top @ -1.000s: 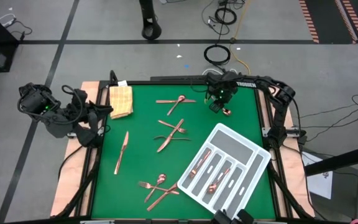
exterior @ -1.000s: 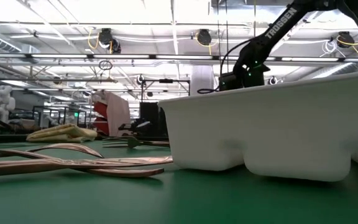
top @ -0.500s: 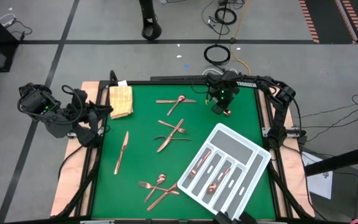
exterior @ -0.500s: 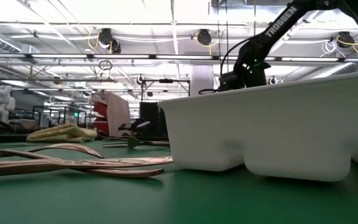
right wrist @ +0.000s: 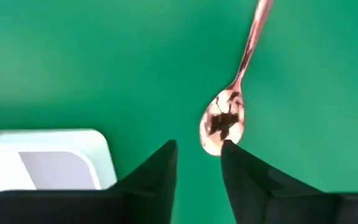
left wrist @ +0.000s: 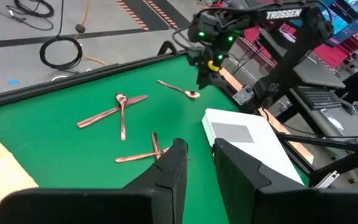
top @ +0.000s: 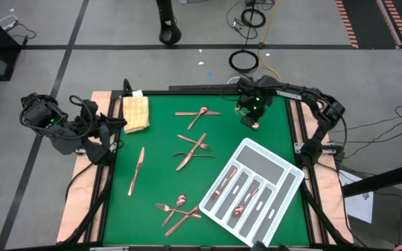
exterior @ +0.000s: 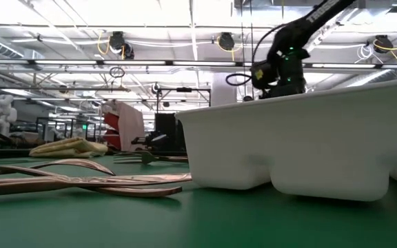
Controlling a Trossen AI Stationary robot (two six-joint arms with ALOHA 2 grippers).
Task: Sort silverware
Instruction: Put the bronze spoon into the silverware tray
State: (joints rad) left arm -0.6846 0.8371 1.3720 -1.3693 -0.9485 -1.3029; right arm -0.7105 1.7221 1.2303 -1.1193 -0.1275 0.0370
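Right gripper above a spoon
Its fingers stood slightly parted, holding nothing, over the spoon on the green counter; the left gripper, narrowly parted, waited at the counter's edge

grey concrete floor, ceiling lights

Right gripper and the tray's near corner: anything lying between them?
Only bare green mat between the right gripper and the tray in the high view; the spoon lies at the gripper.

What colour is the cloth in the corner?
Yellow: the folded cloth shows best in the high view.
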